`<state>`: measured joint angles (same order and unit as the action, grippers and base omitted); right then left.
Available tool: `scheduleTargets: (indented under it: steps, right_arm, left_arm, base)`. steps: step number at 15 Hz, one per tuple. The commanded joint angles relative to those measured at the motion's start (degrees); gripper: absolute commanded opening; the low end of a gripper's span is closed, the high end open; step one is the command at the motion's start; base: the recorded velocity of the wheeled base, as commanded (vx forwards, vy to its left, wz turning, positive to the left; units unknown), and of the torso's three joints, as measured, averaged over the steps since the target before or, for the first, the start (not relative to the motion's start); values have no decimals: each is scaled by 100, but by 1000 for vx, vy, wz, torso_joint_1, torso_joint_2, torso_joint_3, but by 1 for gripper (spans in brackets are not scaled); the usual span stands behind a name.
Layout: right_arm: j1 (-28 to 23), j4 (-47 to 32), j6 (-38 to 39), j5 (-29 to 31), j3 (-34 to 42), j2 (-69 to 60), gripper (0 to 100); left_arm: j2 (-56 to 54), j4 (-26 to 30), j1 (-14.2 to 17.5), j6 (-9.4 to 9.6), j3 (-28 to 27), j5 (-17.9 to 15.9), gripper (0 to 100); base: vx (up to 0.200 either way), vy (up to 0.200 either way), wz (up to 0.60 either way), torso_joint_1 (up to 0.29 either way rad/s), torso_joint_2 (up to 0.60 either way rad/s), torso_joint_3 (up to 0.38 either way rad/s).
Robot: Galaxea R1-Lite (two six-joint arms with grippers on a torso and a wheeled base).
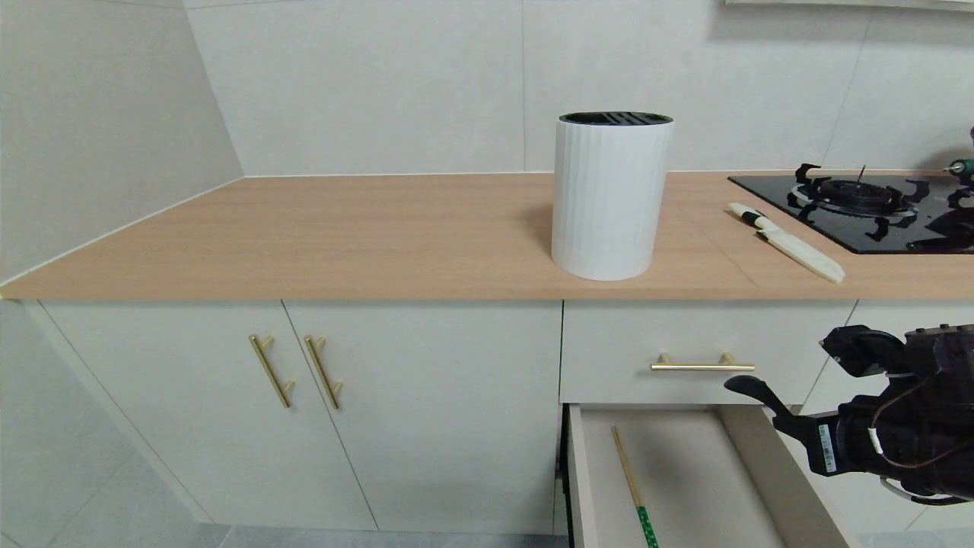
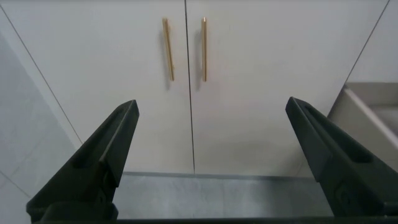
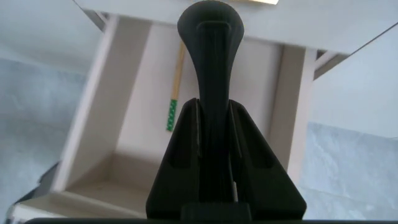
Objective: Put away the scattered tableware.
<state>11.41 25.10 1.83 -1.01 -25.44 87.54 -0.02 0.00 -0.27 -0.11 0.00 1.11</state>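
A white-bladed knife [image 1: 787, 242] lies on the wooden counter [image 1: 342, 236], to the right of a tall white ribbed holder [image 1: 612, 198] with a black slotted top. Below them a drawer [image 1: 768, 472] is pulled out. Inside it lies one wooden chopstick [image 1: 630, 478] with a green end, also seen from above as the chopstick [image 3: 175, 84] in the drawer [image 3: 93, 106]. My right gripper [image 1: 749, 387] hangs over the drawer's right side, its fingers closed on a black spoon. My left gripper [image 2: 211, 109] is open and empty, low in front of the cabinet doors.
A black gas hob [image 1: 867, 205] sits at the counter's right end, just beyond the knife. A closed drawer with a gold handle [image 1: 701, 366] is above the open one. Two cabinet doors with gold handles [image 2: 185, 50] stand to the left. Tiled walls close the back and left.
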Motion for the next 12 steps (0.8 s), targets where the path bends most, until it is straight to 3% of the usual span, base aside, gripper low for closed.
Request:
scheduleTargets:
  steps: [1, 8, 12]
  right_arm:
    - [2, 4, 2, -4, 4, 123, 0]
    - [2, 654, -7, 22, 250, 545, 0]
    - [2, 654, -7, 22, 250, 597, 0]
  left_arm:
    - [2, 0, 0, 2, 0, 3, 100]
    - [2, 0, 0, -7, 0, 3, 100]
    - [2, 0, 0, 2, 0, 3, 100]
  base:
    - [0, 0, 0, -163, 461, 300]
    - [0, 0, 0, -140, 454, 305]
    - [0, 0, 0, -25, 115, 74]
